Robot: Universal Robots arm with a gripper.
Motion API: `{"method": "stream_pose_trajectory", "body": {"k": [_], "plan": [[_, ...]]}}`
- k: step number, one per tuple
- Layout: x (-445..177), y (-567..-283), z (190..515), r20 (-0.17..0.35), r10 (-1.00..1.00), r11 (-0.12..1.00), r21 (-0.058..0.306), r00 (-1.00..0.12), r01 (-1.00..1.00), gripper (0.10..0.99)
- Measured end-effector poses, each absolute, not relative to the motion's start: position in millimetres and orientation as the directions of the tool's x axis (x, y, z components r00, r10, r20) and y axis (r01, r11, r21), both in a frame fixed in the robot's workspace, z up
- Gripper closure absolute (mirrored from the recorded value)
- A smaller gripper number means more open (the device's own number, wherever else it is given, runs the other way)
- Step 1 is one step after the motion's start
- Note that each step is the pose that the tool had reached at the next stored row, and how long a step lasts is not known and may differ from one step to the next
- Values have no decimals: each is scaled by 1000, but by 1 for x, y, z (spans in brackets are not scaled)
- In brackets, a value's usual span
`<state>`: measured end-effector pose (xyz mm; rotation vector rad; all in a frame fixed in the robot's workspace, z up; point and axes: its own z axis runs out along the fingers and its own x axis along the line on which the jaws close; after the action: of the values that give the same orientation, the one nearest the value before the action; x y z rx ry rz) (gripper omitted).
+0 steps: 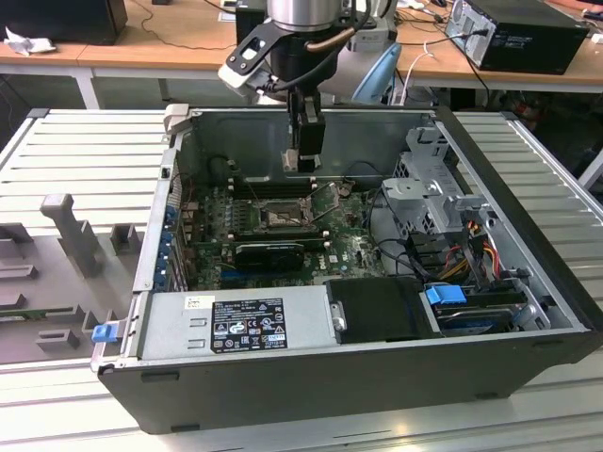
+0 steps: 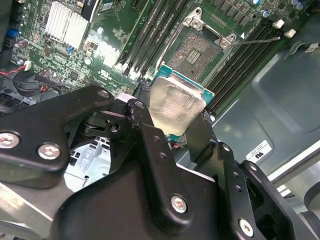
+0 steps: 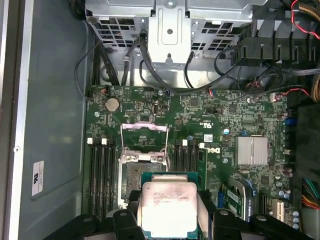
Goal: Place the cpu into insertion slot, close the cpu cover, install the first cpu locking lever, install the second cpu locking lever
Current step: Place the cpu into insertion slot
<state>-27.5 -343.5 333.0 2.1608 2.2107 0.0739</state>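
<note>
Gripper [image 2: 172, 114] clamped on flat square silver-topped cpu [image 3: 167, 207], near dark metal-rimmed insertion slot [image 2: 196, 51].

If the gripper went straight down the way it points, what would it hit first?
Probably the open socket on the green board. The gripper, shut on the chip, points down, and the chip overlaps the socket's edge in the first wrist view. Depth is unclear; it might catch the memory slots beside it.
</note>
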Motion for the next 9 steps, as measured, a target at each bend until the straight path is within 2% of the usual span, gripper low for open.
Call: {"method": "stream_pose_trajectory", "body": {"k": [9], "plan": [[-28, -343, 325, -2, 1000, 21, 69, -21, 997, 557]]}}
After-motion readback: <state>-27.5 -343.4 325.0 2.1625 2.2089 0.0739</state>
